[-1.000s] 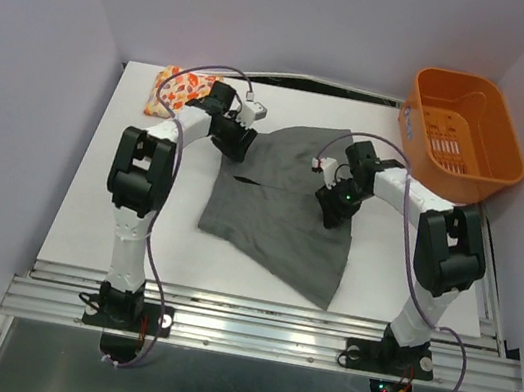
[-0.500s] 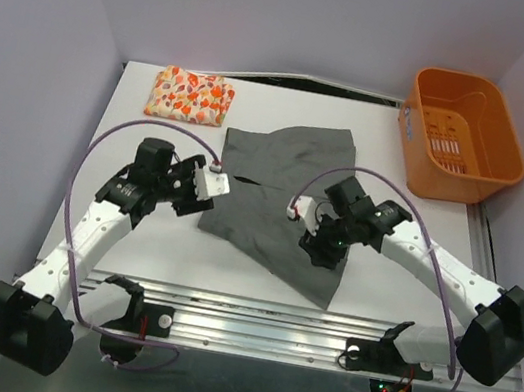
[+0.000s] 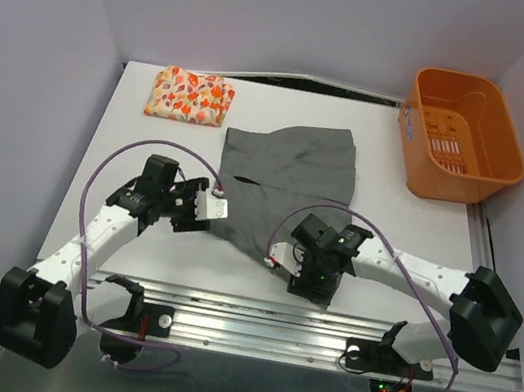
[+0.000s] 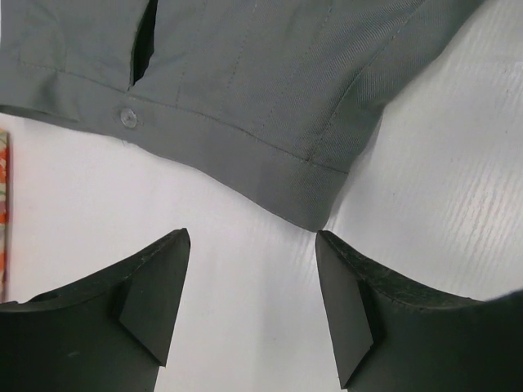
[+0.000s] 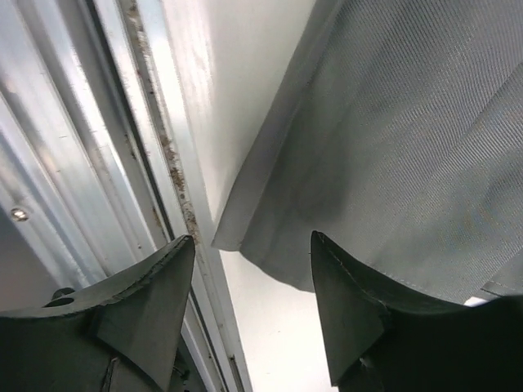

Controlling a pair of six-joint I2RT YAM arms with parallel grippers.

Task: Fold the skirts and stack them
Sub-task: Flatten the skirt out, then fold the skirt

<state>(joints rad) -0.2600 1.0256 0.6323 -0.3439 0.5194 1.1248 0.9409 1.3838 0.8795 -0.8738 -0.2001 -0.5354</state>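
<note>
Fingers (image 4: 151, 302) of my left gripper (image 4: 252, 238) stand spread wide, pinching nothing, with bare white table (image 4: 98, 204) between them. Just ahead of the tips lies a hemmed corner of the dark grey skirt (image 4: 245, 73), untouched. Further ahead and to the left, its band carries a clear button (image 4: 126, 117) beside an open slit (image 4: 143, 49). My right gripper (image 5: 252, 238) is spread too and holds nothing. Another corner of the grey skirt lies just ahead of its left tip, and the metal rail (image 5: 73, 163) runs off to its left. Well beyond my left gripper the printed skirt (image 3: 190, 97) sits folded. Far beyond my right one stands the orange basket (image 3: 464, 135).
</note>
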